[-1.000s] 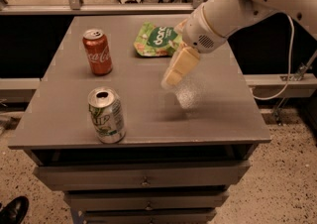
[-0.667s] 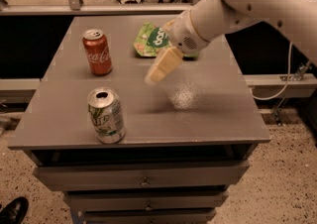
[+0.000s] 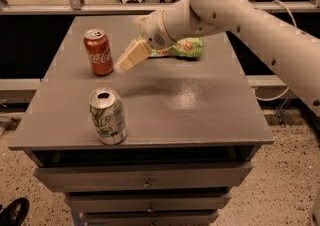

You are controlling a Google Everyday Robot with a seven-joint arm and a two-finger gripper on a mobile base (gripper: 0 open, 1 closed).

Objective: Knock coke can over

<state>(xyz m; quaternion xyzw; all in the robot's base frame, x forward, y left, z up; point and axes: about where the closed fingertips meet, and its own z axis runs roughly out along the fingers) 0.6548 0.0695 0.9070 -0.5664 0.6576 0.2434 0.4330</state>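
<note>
The coke can, red-orange with white script and a silver top, stands upright at the back left of the grey table. My gripper, with cream-coloured fingers, hangs just to the right of the can, a short gap away, a little above the table. The white arm reaches in from the upper right.
A green-and-white silver can stands upright near the table's front left edge. A green snack bag lies at the back, partly behind the arm. Drawers sit below the table top. A dark shoe is on the floor at the lower left.
My gripper has moved left across the table, from near its middle right to right beside the coke can. Both cans stand where they were.
</note>
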